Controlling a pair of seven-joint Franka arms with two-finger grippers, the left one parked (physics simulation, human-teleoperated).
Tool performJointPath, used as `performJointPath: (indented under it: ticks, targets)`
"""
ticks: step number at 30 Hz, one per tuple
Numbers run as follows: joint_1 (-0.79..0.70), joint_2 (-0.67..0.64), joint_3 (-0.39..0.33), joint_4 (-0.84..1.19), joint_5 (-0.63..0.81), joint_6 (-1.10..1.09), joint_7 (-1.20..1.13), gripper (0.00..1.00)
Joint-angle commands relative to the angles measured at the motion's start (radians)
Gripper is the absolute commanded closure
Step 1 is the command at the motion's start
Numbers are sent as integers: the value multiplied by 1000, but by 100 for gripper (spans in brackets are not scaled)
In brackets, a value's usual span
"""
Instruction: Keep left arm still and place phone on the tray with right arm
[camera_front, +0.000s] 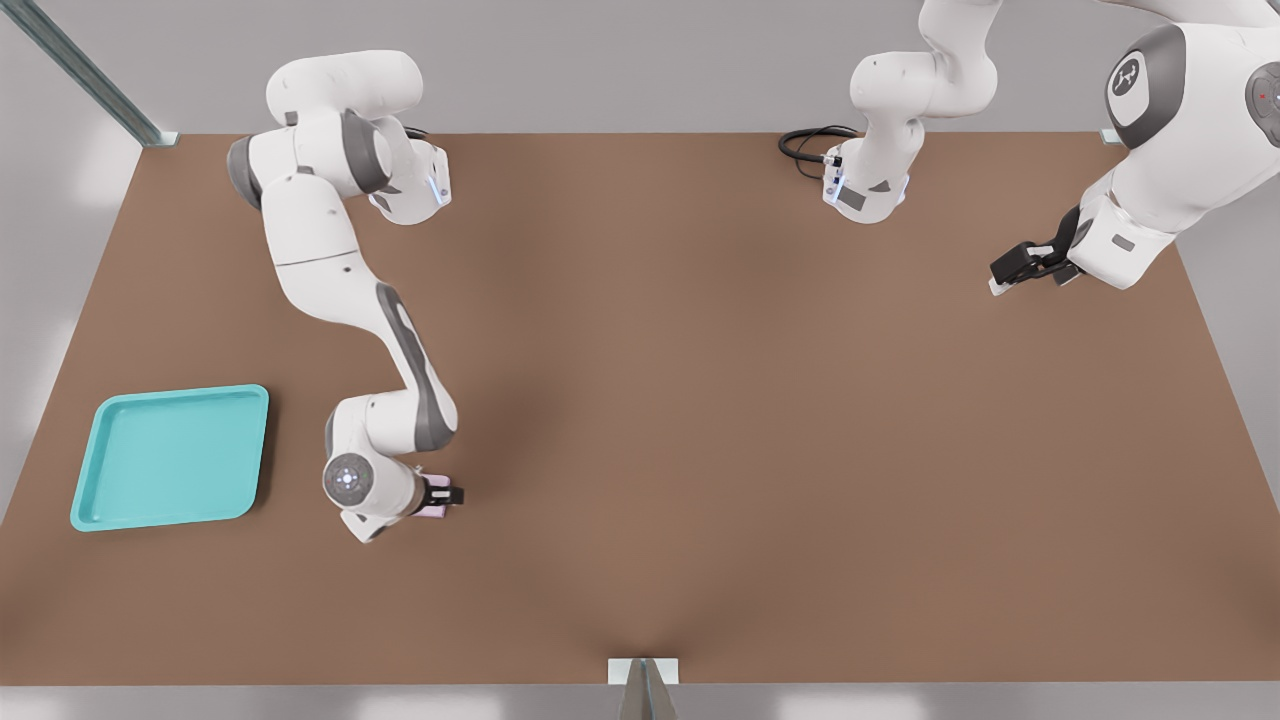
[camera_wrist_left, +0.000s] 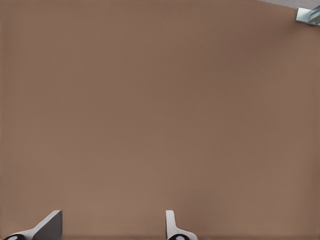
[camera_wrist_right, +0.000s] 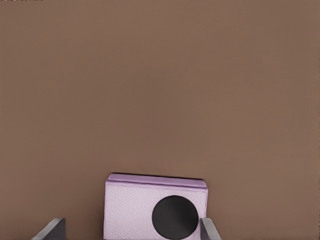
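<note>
So the right arm's gripper (camera_front: 447, 495) is down low over the brown table (camera_front: 700, 400) with its fingers (camera_wrist_right: 209, 231) spread wider than the pink phone (camera_wrist_right: 135, 210) sitting between them; one finger sits right at the phone's edge and the other well clear, so nothing's clamped. The turquoise tray (camera_front: 90, 490) is over at about 9 o'clock from the phone, well apart, with nothing in it.

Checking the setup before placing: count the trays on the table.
1. The tray lies on the table at the front view's left, beside the gripper over the phone.
</note>
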Motion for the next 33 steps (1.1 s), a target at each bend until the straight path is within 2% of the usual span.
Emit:
performJointPath:
  ticks: [1,23,24,28,30,31,33]
  targets:
    - [-2,-3,-1,-3,2,58,166,0]
    - [-19,-17,-1,-82,-3,84,157,0]
    - [-20,-17,-1,-82,-3,85,157,2]
    - [-19,-17,-1,-81,-4,85,155,23]
    - [-19,-23,-1,-79,-4,82,154,25]
    - [-19,-25,-2,-78,-4,82,152,30]
    - [-17,-46,-2,-73,-6,73,151,30]
